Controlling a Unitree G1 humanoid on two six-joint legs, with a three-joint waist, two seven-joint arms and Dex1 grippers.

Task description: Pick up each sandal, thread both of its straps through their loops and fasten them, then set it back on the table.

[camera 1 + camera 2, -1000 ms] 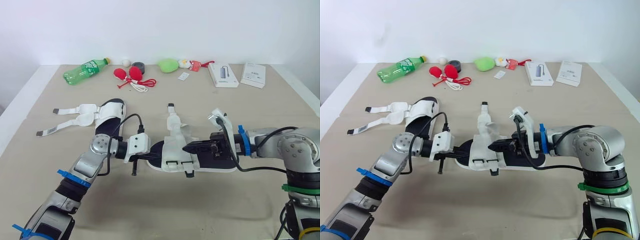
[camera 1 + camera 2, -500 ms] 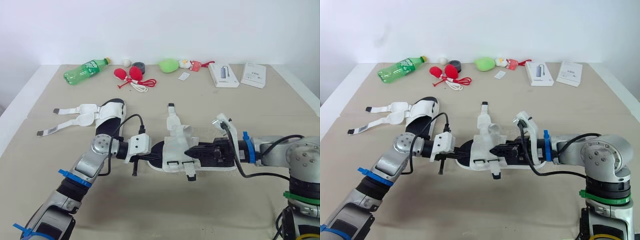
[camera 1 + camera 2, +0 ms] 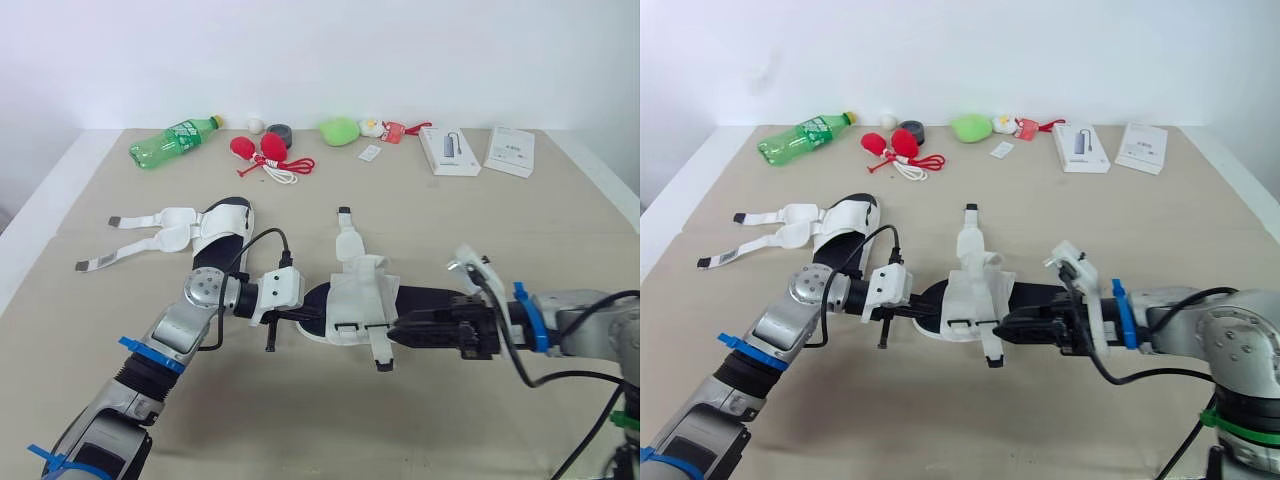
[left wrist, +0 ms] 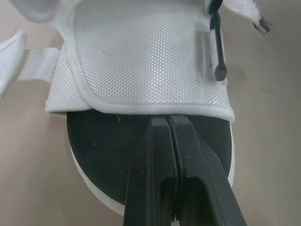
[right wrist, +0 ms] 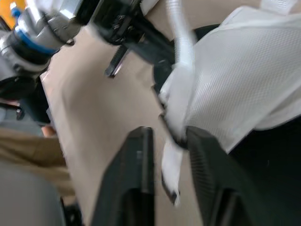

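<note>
A white mesh sandal with a black footbed (image 3: pixel 365 298) lies mid-table, toe toward my left arm. My left gripper (image 3: pixel 303 312) is shut on the black sole's toe edge (image 4: pixel 108 141). My right gripper (image 3: pixel 395 331) lies low beside the sandal's near side, open. A loose white strap end (image 5: pixel 171 162) hangs between its fingers without being pinched. Another strap (image 3: pixel 345 230) of this sandal points away across the table. The second sandal (image 3: pixel 218 228) rests farther left, with both straps (image 3: pixel 135 222) splayed out unfastened.
Along the far edge are a green bottle (image 3: pixel 172 141), red items with a cord (image 3: pixel 262 150), a black roll (image 3: pixel 277 131), a green plush (image 3: pixel 338 130) and two flat boxes (image 3: pixel 446 150) (image 3: pixel 509 151). Bare tabletop (image 3: pixel 320 420) lies in front of the sandal.
My right gripper has drawn back to the right, off the sandal's upper and toward its heel side. The strap end now hangs slightly lower. The left gripper has stayed on the toe.
</note>
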